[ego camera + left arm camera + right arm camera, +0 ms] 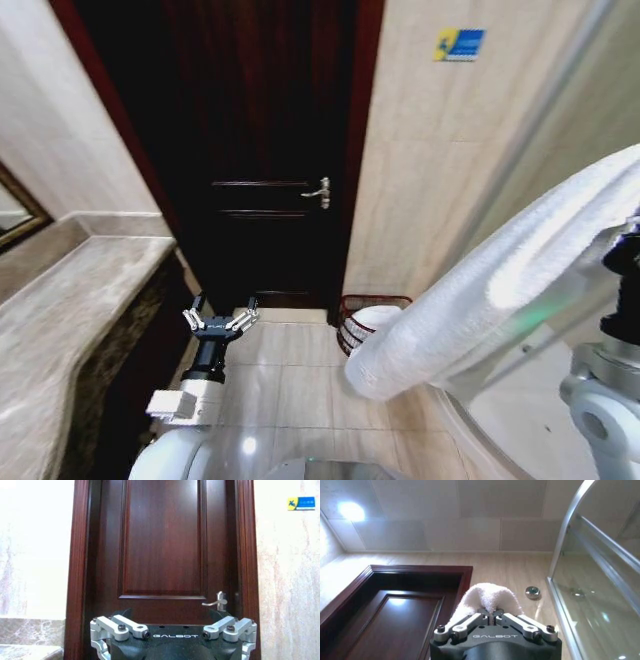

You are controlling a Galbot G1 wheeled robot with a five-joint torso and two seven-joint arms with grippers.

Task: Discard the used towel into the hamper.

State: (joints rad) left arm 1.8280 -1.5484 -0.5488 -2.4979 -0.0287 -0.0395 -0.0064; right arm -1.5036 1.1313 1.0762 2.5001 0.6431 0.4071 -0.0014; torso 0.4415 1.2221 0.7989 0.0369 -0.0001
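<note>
A thick white towel (pixel 500 285) hangs from my raised right arm and sags down toward the floor. In the right wrist view my right gripper (pixel 491 617) is shut on a fold of the towel (pixel 487 594), pointing up at the ceiling. The hamper (pixel 384 300), a small dark red-brown wire basket, stands on the floor by the wall right of the door. The towel's lower end covers much of it. My left gripper (pixel 220 321) is held low in front of the door, open and empty. Its fingers (pixel 122 627) spread wide in the left wrist view.
A dark wooden door (pixel 265 150) with a silver handle (pixel 319 192) stands shut straight ahead. A marble counter (pixel 70 310) runs along the left. A glass shower enclosure (pixel 560 130) closes the right. Glossy floor tiles (pixel 290 380) lie between.
</note>
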